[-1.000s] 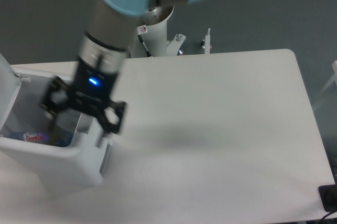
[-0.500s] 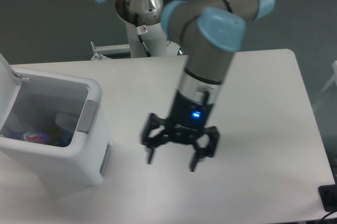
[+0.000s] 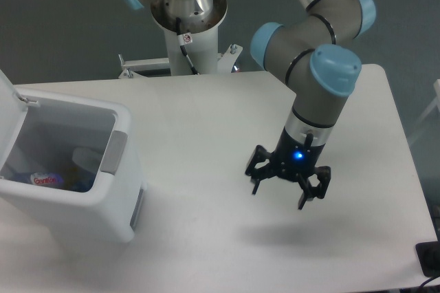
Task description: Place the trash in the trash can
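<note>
The white trash can (image 3: pixel 103 221) stands at the table's left edge with its lid (image 3: pixel 10 111) swung open. Inside it lies the clear bluish bottle with the red-and-white label (image 3: pixel 47 180), next to a pale shape (image 3: pixel 86 158) that may be the white pouch. My gripper (image 3: pixel 278 197) hovers open and empty above the table, right of the middle and far from the can.
The arm's base (image 3: pixel 189 18) stands behind the table's back edge. A black object (image 3: pixel 429 258) sits at the table's front right corner. The white tabletop (image 3: pixel 206 121) spreads between the can and the gripper.
My gripper has moved from over the trash can rightward across the table to right of the middle, open throughout. The can's contents have not moved.
</note>
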